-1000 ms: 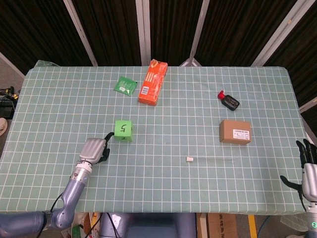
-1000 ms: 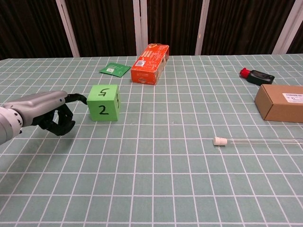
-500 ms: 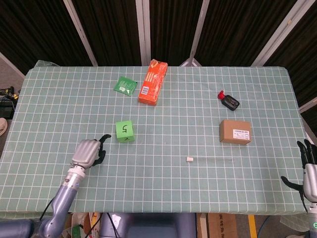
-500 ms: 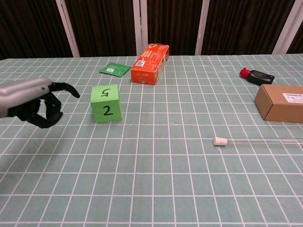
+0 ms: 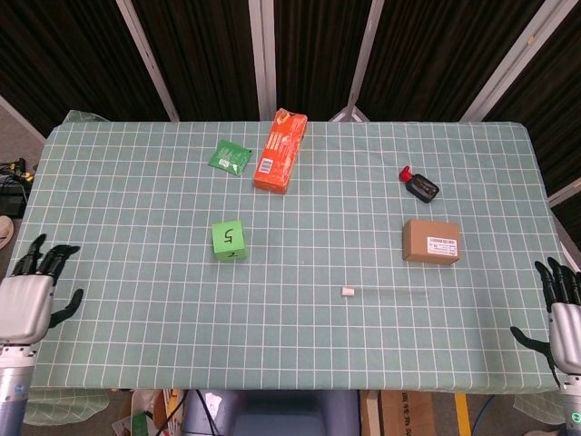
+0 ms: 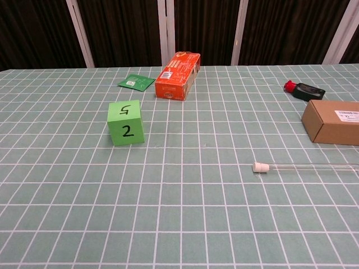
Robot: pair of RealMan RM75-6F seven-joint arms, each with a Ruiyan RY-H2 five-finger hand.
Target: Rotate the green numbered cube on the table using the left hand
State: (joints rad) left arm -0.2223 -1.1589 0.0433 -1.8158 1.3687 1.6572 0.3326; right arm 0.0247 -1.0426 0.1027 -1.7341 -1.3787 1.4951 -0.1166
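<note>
The green numbered cube (image 5: 229, 241) (image 6: 126, 123) stands alone on the gridded table, a 5 on its top face and a 2 on the face toward me. My left hand (image 5: 27, 299) hovers at the table's left front edge, far from the cube, with its fingers spread and nothing in them. At the right front corner my right hand (image 5: 565, 314) is also spread and holds nothing. Neither hand shows in the chest view.
An orange carton (image 5: 280, 150) and a green packet (image 5: 229, 155) lie at the back. A brown cardboard box (image 5: 431, 241) and a black-and-red object (image 5: 418, 185) sit to the right. A thin clear rod with a white tip (image 5: 348, 292) lies in front of the box.
My left hand has drawn back from beside the cube to the table's left front edge and left the chest view. The cube has turned slightly and now rests free.
</note>
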